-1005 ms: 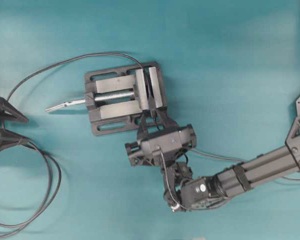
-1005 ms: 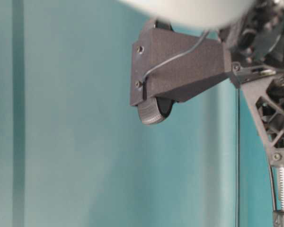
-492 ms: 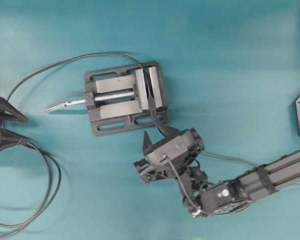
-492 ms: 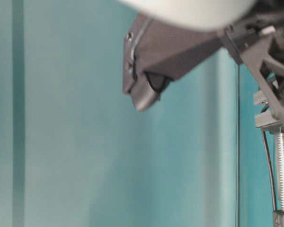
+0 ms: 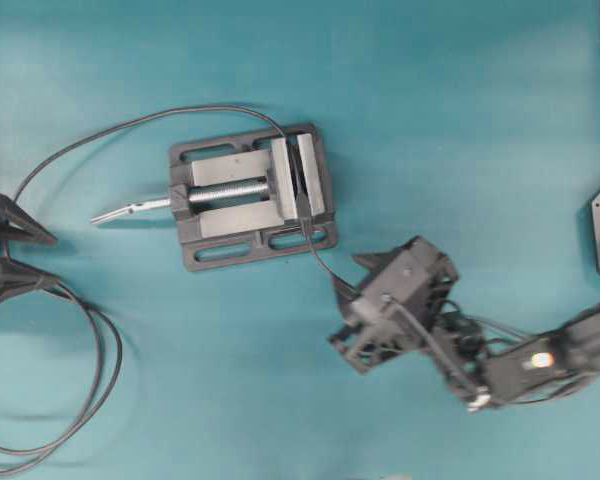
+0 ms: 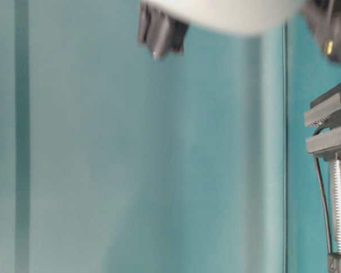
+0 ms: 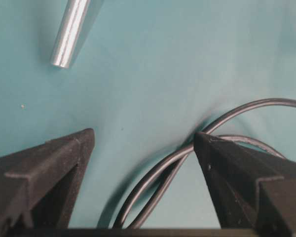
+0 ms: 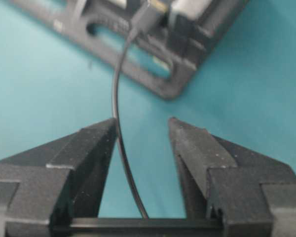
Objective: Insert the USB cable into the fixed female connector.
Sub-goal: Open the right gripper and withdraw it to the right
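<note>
Grey USB cable [image 8: 114, 94] runs from its plug [image 8: 149, 14] at the vise [image 5: 248, 195], out across the teal worktop [image 5: 460, 120] and between the right gripper [image 8: 140, 136] fingers, apart from both pads. Plug looks seated at the fixed female connector [image 5: 302, 192] clamped in the vise jaws; the joint itself is too blurred to confirm. Right gripper's jaws stand apart, holding nothing. Left gripper [image 7: 143, 143] is spread wide over loops of a thicker dark cable [image 7: 187, 153], idle.

Judgement: insertion probably done, step in hand is the retreat. Back straight out along the cable line so a finger doesn't snag and tug the plug.

Versus a second ago: right gripper was up against the vise, now well clear toward lower right. Vise and left gripper unchanged.
</note>
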